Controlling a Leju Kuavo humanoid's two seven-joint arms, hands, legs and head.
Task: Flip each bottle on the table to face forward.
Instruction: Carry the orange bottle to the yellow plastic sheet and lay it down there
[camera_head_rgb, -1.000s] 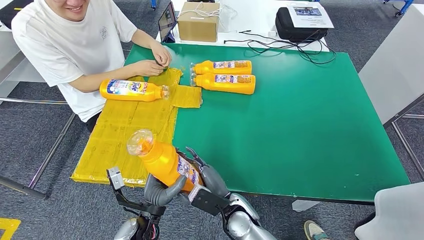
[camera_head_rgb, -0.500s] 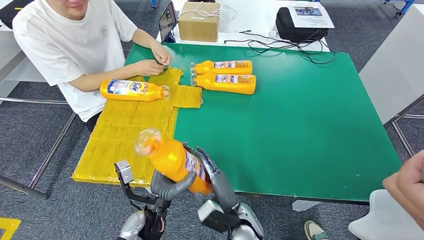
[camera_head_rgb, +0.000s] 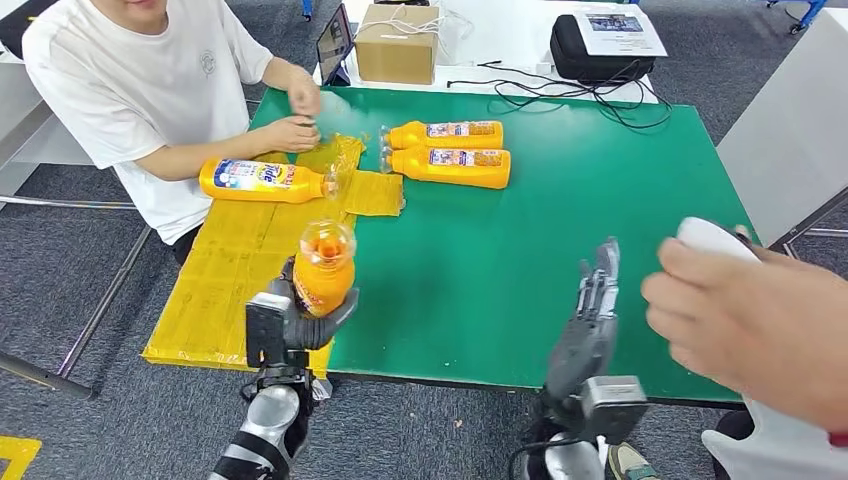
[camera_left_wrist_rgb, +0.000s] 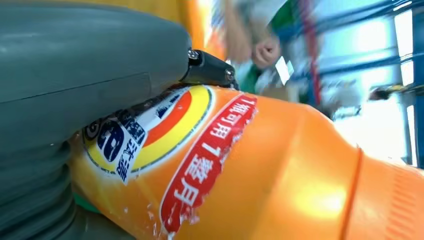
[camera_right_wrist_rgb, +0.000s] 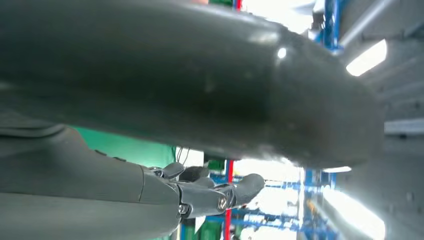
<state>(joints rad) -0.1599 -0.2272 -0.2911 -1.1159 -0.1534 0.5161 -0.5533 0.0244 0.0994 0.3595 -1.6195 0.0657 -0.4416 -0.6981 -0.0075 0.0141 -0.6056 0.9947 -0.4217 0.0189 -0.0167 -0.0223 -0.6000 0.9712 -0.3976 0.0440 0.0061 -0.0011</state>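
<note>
**Op:** Orange bottle (camera_head_rgb: 323, 268) is clamped in my left hand (camera_head_rgb: 290, 320), cap end pointing up toward the head camera, over the near edge of the yellow mat (camera_head_rgb: 235, 270). Left wrist view has the fingers wrapped round the label side, red strip with white characters showing.

**Eng:** Right hand?

**Op:** Right hand (camera_head_rgb: 590, 310) is raised over the near right part of the green desk (camera_head_rgb: 560, 240), fingers apart and stretched out, holding nothing. Right wrist view agrees: fingers (camera_right_wrist_rgb: 215, 192) extended, nothing between them.

**Eng:** Other bottles?

**Op:** Three, all lying on their sides. One bottle with blue label (camera_head_rgb: 262, 180) lies on the far end of the mat, cap to the right. Two more lie side by side on the desk just past the mat, caps to the left: far bottle (camera_head_rgb: 445, 132), near bottle (camera_head_rgb: 448, 166), touching or nearly so, can't tell which.

**Eng:** People?

**Op:** Person in white T-shirt (camera_head_rgb: 130, 90) sits at the far left corner, both hands at the mat's far edge. A second person's hand (camera_head_rgb: 750, 310) comes in from the right, close to the camera, holding something white; can't tell what.
</note>
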